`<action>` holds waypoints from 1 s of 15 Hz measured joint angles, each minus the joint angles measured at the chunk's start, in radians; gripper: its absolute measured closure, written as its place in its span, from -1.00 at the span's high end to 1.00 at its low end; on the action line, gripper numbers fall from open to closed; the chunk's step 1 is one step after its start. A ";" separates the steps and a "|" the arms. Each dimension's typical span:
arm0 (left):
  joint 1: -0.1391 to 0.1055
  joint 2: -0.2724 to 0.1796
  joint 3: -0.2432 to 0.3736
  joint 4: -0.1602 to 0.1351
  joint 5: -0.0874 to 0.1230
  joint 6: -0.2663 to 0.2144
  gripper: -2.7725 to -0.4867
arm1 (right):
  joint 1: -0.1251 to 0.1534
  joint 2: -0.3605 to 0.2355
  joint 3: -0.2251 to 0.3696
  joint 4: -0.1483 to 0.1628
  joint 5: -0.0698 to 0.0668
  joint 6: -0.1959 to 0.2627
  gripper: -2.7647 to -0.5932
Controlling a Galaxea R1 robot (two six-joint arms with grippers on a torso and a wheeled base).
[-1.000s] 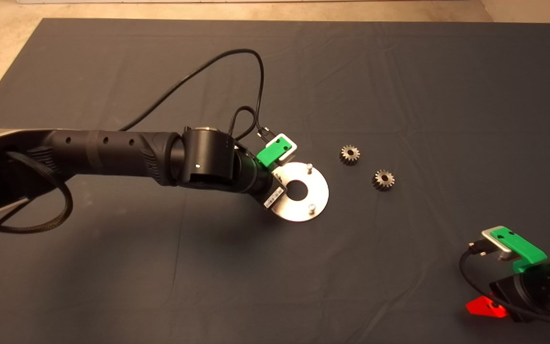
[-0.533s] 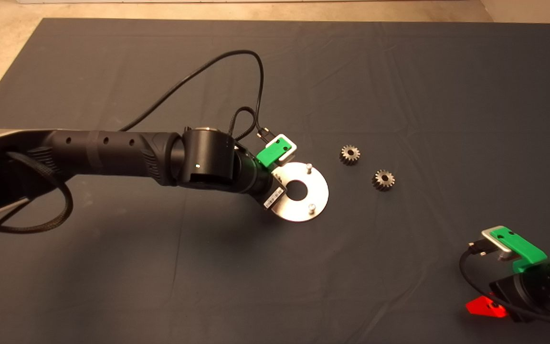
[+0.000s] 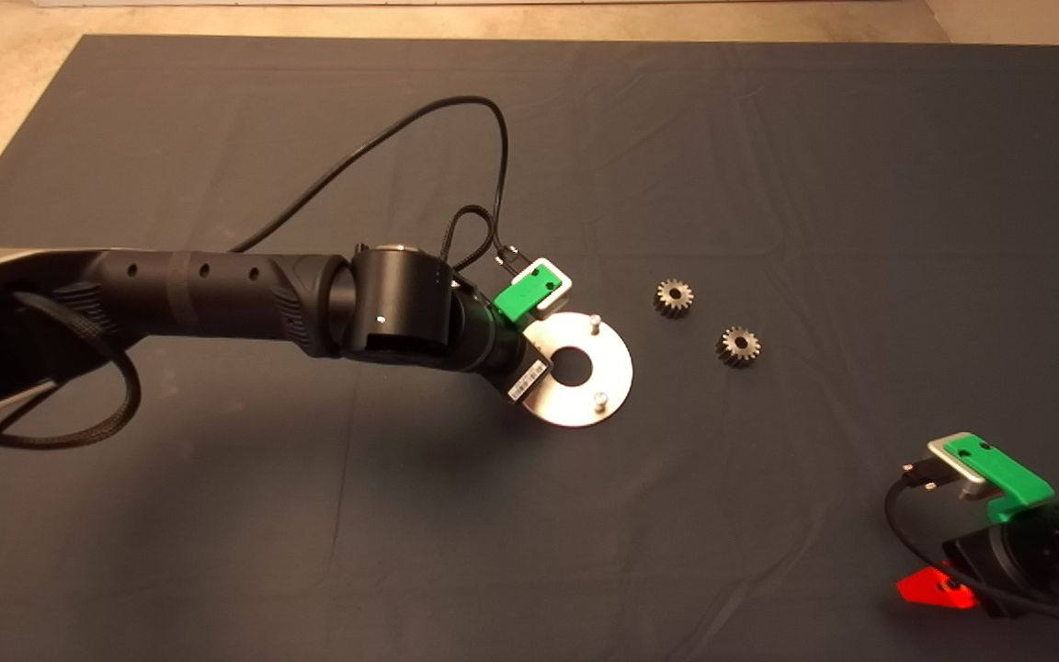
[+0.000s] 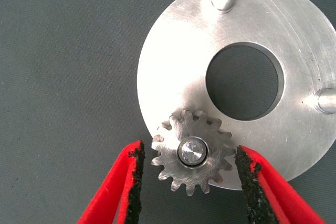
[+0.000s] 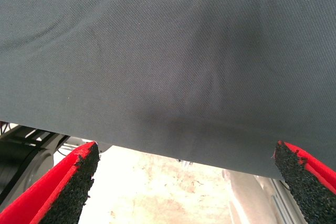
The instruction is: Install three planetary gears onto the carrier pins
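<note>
While straddling the pinned gear [image 4: 192,152] untouched, left claw [image 4: 189,182] gapes narrowly

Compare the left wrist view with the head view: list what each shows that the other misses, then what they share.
Only the left wrist view shows a planetary gear seated on a carrier pin, between the open left pincer pads, neither touching it.

Only the head view shows two loose gears on the mat and the right pincer parked at lower right.

Both show the disc and two bare pins.
</note>
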 joint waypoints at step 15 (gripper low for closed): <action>-0.001 -0.198 0.249 -0.044 0.151 -0.018 -0.28 | 0.000 0.000 0.000 0.000 0.000 -0.003 0.75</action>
